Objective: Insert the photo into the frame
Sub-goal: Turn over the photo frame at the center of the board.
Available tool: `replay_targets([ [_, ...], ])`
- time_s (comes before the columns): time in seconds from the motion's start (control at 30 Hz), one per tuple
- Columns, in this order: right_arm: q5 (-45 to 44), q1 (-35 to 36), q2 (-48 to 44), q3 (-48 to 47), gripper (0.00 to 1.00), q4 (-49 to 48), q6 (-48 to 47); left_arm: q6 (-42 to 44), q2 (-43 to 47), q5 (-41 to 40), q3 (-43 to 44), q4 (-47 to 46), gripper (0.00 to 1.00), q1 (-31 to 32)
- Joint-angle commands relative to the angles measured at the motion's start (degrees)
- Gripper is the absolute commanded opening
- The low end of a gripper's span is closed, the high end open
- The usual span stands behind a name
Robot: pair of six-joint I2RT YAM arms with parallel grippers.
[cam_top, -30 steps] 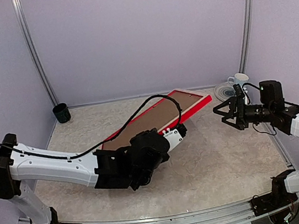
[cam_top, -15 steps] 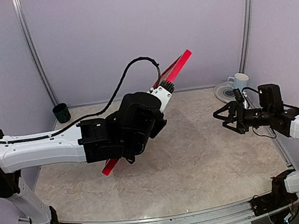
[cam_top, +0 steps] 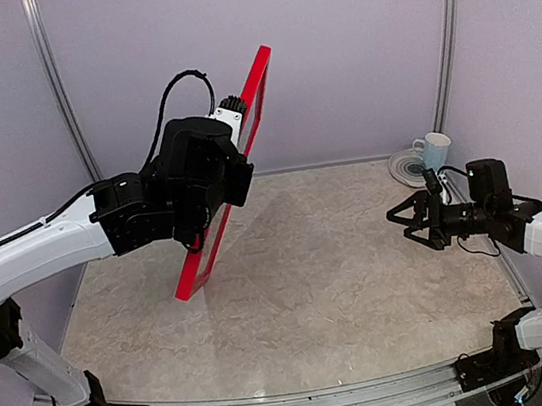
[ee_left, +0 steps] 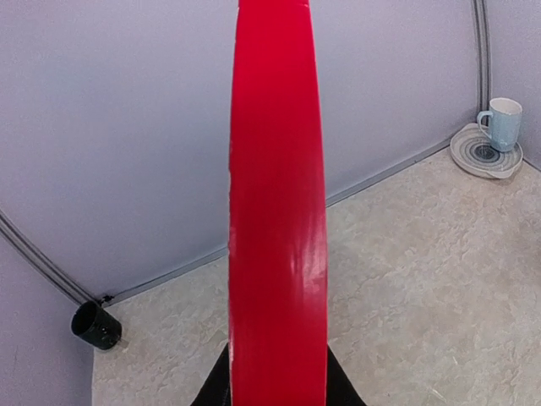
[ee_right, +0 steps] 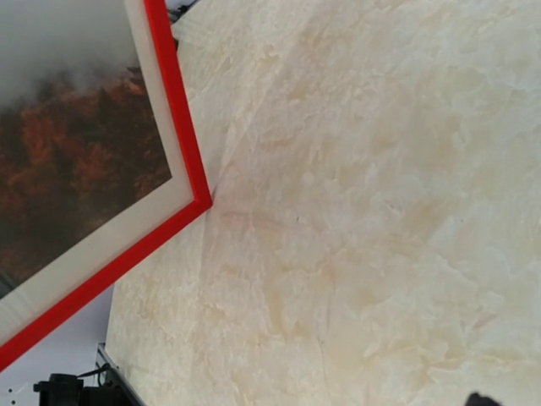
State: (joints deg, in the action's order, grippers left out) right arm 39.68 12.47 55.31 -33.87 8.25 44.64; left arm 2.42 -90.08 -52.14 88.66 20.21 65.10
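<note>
The pale marbled desk (cam_top: 364,291) bears a dark cup (ee_left: 95,326) in its far left corner and a plate (cam_top: 403,170) in its far right corner.

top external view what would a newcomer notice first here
The red frame stands out, tilted up on edge at the left and clamped in the left gripper. The right wrist view shows the photo already inside it, while the right gripper hovers open at the right.

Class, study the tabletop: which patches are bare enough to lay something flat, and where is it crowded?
The middle of the table, between the tilted frame and the open right gripper, is bare, down to the near edge. Crowded: far right corner, mug on saucer; left side, under the frame's low corner.
</note>
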Motion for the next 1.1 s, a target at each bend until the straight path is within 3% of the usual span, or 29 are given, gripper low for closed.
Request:
replay_targets([
  [0.0,0.2,-0.4,-0.6,1.1,0.99,-1.9,0.5,-8.7,4.6,4.4,3.9,-4.7,0.00,-1.8],
  [0.43,0.1,-0.4,0.5,2.1,0.99,-3.5,0.8,-19.6,11.3,18.6,2.5,-4.8,0.00,-11.4],
  [0.67,0.1,-0.4,0.9,2.3,0.99,-3.8,1.0,-29.3,14.2,29.3,-3.4,-6.3,0.00,-18.0],
  [1.07,0.2,-0.3,1.8,2.7,0.99,-4.6,1.5,-36.7,15.9,36.6,-8.8,-7.5,0.00,-22.3],
])
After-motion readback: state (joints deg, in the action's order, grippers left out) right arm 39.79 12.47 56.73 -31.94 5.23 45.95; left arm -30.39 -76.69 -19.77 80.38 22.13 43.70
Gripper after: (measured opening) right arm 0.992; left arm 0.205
